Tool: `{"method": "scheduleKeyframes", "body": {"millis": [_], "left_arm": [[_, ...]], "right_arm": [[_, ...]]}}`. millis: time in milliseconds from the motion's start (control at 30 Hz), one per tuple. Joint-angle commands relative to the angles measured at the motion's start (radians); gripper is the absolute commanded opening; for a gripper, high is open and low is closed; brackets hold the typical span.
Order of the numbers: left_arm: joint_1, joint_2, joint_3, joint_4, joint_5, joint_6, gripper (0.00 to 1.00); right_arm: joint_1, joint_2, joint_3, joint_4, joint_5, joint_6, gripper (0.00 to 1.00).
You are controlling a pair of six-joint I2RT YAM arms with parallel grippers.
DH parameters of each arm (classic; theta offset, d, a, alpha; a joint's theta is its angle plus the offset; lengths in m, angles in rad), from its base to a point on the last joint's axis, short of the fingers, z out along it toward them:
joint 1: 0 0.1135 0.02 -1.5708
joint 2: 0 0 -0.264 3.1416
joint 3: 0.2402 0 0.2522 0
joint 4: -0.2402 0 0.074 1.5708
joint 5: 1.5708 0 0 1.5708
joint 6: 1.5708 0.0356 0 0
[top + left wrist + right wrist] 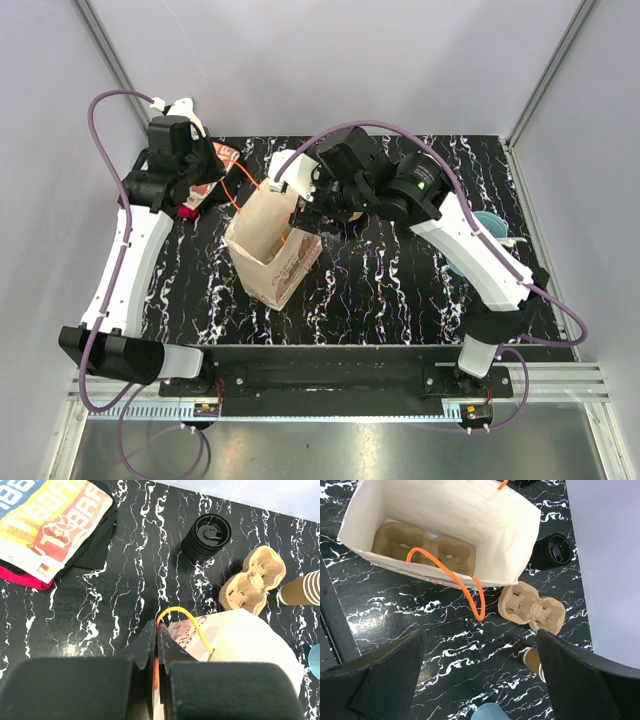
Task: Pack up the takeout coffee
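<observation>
A white paper bag point(262, 238) with orange handles stands open mid-table. My left gripper point(159, 630) is shut on one orange handle point(187, 617) at the bag's left rim point(240, 635). My right gripper point(480, 632) is open and empty, hovering above the bag's back-right side. In the right wrist view the bag point(450, 510) holds a brown pulp cup carrier point(422, 547). Its other handle point(470, 587) stands up from the right rim. The lidded takeout coffee is not in view.
Beside the bag lie a second pulp carrier point(532, 610), a stack of black lids point(552, 552), lidless brown cups lying on their side point(532, 660) and a light blue cup point(492, 712). Colourful cloths point(55, 520) lie at the back left.
</observation>
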Motion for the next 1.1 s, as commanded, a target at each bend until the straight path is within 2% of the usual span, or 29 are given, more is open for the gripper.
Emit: {"method": "scheduleKeyframes", "body": {"millis": [0, 33, 133, 167, 267, 300, 367, 400, 500, 733, 900, 1033, 1067], "left_arm": [[0.007, -0.036, 0.015, 0.058, 0.021, -0.006, 0.00], [0.005, -0.038, 0.014, 0.059, 0.021, -0.006, 0.00], [0.005, -0.039, 0.009, 0.061, 0.026, -0.003, 0.00], [0.005, -0.041, 0.007, 0.065, 0.029, -0.003, 0.00], [0.007, -0.039, 0.007, 0.068, 0.032, 0.003, 0.00], [0.005, -0.039, 0.009, 0.068, 0.032, 0.005, 0.00], [0.005, -0.041, 0.015, 0.067, 0.058, 0.006, 0.00], [0.007, -0.043, 0.015, 0.067, 0.058, 0.006, 0.00], [0.005, -0.043, 0.024, 0.067, 0.067, 0.017, 0.00], [0.005, -0.027, 0.207, 0.029, 0.121, 0.069, 0.00], [0.007, -0.030, 0.303, 0.009, 0.132, 0.101, 0.00], [0.005, -0.044, 0.276, 0.004, 0.139, 0.115, 0.00], [0.005, -0.052, 0.209, 0.004, 0.139, 0.123, 0.00]], "right_arm": [[-0.018, 0.011, -0.017, 0.096, 0.002, -0.052, 0.93], [-0.023, 0.017, -0.015, 0.108, 0.004, -0.052, 0.92], [-0.043, 0.042, -0.012, 0.143, -0.002, -0.053, 0.77], [-0.046, 0.052, -0.011, 0.151, -0.009, -0.053, 0.65], [-0.049, 0.069, -0.005, 0.156, -0.039, -0.052, 0.47], [-0.049, 0.071, -0.001, 0.156, -0.056, -0.050, 0.37], [-0.049, 0.076, 0.008, 0.154, -0.065, -0.047, 0.27], [-0.049, 0.077, 0.014, 0.151, -0.071, -0.045, 0.16], [-0.049, 0.080, 0.049, 0.140, -0.085, -0.042, 0.03], [-0.047, 0.089, 0.241, 0.123, -0.142, -0.009, 0.00], [-0.049, 0.085, 0.282, 0.122, -0.179, 0.021, 0.00], [-0.049, 0.076, 0.200, 0.116, -0.179, 0.021, 0.00], [-0.049, 0.070, 0.172, 0.117, -0.179, 0.021, 0.00]]}}
